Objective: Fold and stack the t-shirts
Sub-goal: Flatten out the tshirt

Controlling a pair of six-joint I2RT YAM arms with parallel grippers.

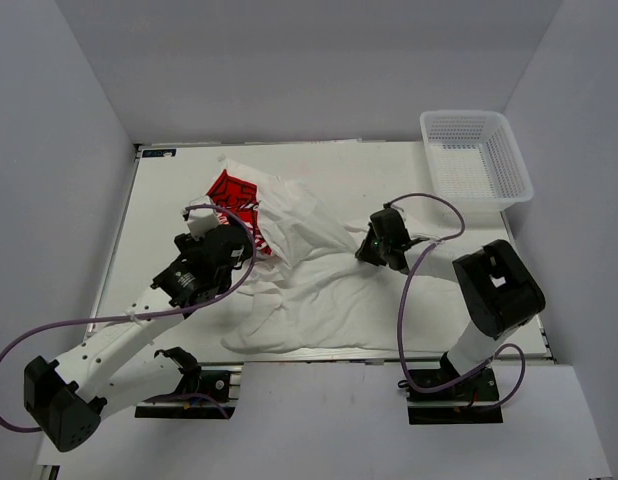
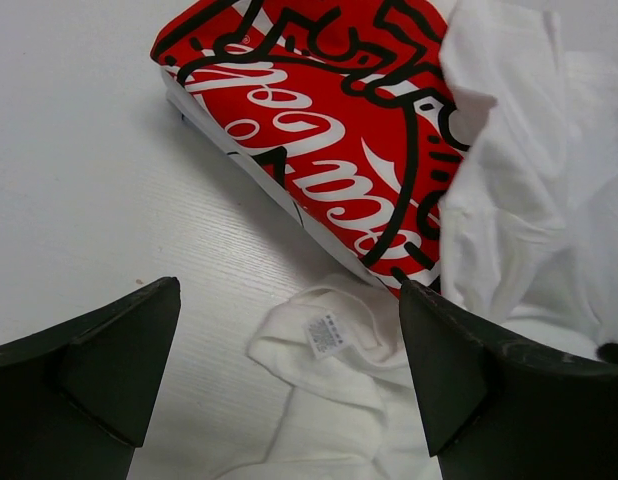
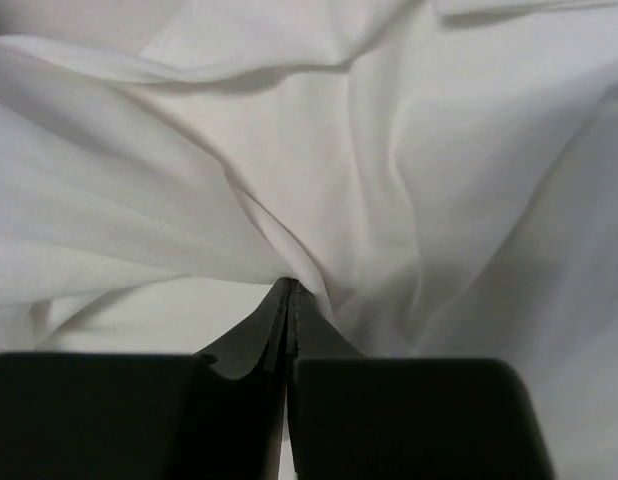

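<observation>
A plain white t-shirt (image 1: 319, 290) lies crumpled across the middle of the table. A folded t-shirt with a red graphic (image 1: 236, 200) lies at its far left, partly under white cloth. In the left wrist view the red graphic shirt (image 2: 329, 130) lies ahead and the white shirt's collar with its label (image 2: 329, 335) lies between the jaws. My left gripper (image 1: 239, 240) is open and empty well above that collar. My right gripper (image 1: 372, 247) is shut on a pinched fold of the white t-shirt (image 3: 319, 200) at its right side.
A white plastic mesh basket (image 1: 474, 158) stands at the far right corner of the table. The table's left strip (image 1: 159, 230) is bare white board. Grey walls close in on both sides.
</observation>
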